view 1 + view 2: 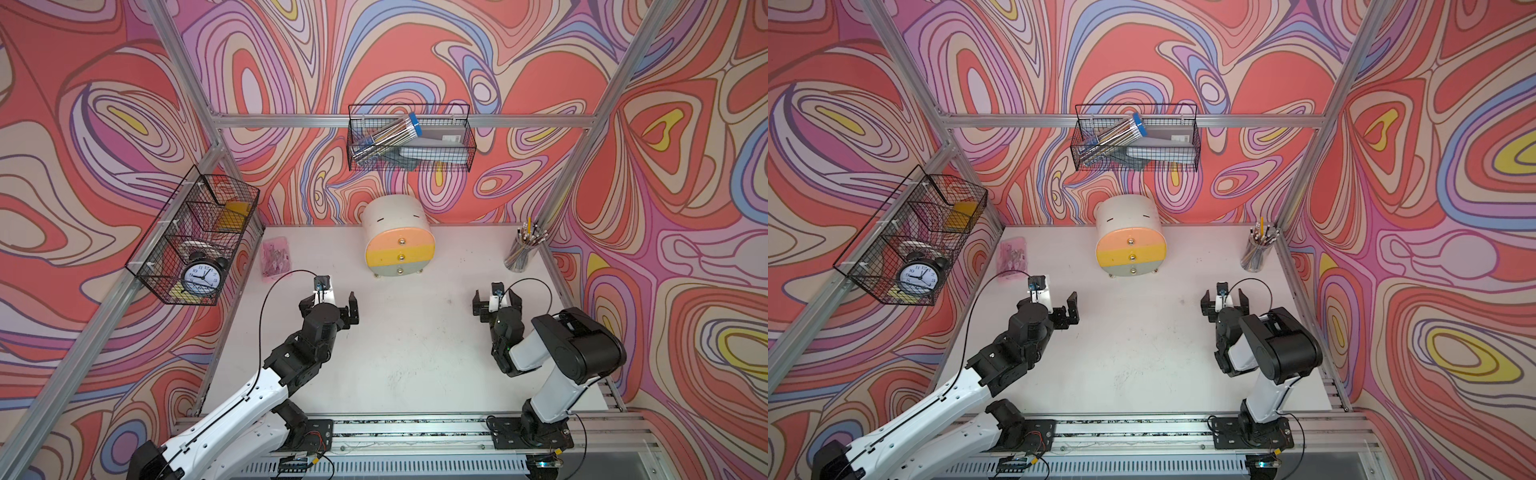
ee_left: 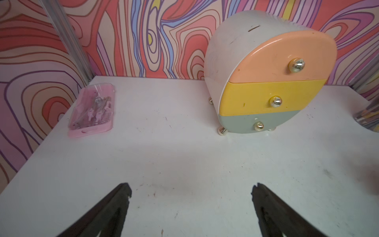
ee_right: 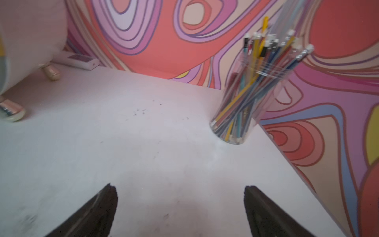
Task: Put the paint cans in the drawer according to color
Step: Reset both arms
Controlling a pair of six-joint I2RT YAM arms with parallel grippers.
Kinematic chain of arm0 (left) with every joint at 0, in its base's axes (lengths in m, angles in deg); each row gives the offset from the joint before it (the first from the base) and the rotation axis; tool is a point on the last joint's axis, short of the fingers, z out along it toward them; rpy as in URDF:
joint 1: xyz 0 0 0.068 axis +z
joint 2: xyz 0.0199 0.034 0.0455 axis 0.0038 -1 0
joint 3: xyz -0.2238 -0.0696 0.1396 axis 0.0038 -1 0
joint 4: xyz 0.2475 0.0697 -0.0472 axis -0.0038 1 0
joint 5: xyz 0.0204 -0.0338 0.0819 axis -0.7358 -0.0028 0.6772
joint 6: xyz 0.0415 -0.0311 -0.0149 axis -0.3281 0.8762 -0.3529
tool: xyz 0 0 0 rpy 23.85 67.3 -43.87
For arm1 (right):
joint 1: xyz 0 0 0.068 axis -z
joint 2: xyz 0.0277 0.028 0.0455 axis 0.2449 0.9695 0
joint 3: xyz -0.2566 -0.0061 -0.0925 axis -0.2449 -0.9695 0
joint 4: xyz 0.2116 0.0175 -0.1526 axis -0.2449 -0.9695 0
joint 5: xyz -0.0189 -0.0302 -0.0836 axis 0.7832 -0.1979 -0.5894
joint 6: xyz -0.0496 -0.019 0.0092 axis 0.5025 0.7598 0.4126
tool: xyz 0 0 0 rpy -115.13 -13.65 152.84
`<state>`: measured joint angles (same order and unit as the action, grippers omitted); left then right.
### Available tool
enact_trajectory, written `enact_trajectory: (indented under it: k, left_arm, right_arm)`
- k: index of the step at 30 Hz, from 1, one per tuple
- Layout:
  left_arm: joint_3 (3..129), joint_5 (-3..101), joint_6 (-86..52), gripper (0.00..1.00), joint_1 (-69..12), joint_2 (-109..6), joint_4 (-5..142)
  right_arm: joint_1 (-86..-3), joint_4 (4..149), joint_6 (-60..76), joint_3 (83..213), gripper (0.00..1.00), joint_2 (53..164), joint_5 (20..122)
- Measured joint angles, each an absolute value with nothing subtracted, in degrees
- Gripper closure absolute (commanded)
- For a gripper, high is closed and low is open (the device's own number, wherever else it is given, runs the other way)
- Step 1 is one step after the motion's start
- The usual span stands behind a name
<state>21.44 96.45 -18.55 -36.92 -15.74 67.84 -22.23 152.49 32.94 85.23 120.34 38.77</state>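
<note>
- At back centre of counter (image 1: 415, 357): drawer (image 1: 400, 246), all three fronts shut.
- Left jaws: wide apart, empty, above counter.
- Right jaws: wide apart, empty, near pencil cup (image 1: 521, 251).

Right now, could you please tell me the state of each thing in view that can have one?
Peach top drawer of the cream drum-shaped cabinet: closed.
Yellow middle drawer: closed.
Grey-green bottom drawer: closed.
Left end effector: open, empty.
Right end effector: open, empty.
Clear plastic pencil cup: upright, full of pencils.
Flat pink plastic case: lying flat.
</note>
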Motion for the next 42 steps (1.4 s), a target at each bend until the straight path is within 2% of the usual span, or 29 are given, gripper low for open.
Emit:
enact_trajectory:
  k: [4, 8, 12, 15, 18, 22, 29, 34, 38, 42]
  left_arm:
    - [9.8, 105.5, -29.3, 0.01, -36.9, -20.2, 47.4]
    - [2.3, 111.4, -40.9, 0.01, -36.2, -32.8, 27.1]
    - [0.8, 112.3, -48.0, 0.01, -35.5, -47.9, 11.0]
    - [0.9, 108.8, -48.8, 0.01, -33.3, -52.3, 4.3]
    - [1.7, 105.9, -47.0, 0.01, -28.2, -52.9, 1.1]
    - [2.9, 102.6, -43.4, 0.01, -25.5, -49.7, 2.5]
    - [-1.4, 102.2, -40.5, 0.01, -24.5, -48.5, -2.6]
    - [-1.4, 105.4, -44.6, 0.01, -25.2, -48.4, -3.6]
    - [-0.6, 100.6, -44.6, 0.01, -21.7, -48.6, -3.2]
    - [2.1, 92.6, -43.9, 0.01, -16.3, -55.3, -4.6]
  right_arm:
    - [-19.9, 149.0, 29.5, 88.9, 0.02, 119.7, 40.7]
    - [-19.2, 141.0, 26.8, 96.0, 0.02, 119.1, 42.7]
    - [-18.5, 137.8, 25.6, 96.7, 0.02, 118.7, 43.2]
    - [-18.4, 135.9, 25.1, 96.7, 0.02, 118.7, 43.5]
    - [-18.4, 135.1, 24.9, 96.7, 0.02, 118.7, 43.8]
    - [-18.4, 134.4, 24.7, 96.7, 0.02, 118.7, 43.8]
    - [-18.4, 134.2, 24.5, 96.7, 0.02, 118.7, 43.8]
    - [-18.4, 134.2, 24.5, 96.7, 0.02, 118.7, 43.8]
    - [-18.4, 134.2, 24.5, 96.7, 0.02, 118.7, 43.9]
    - [-18.4, 134.2, 24.5, 96.7, 0.02, 118.7, 43.9]
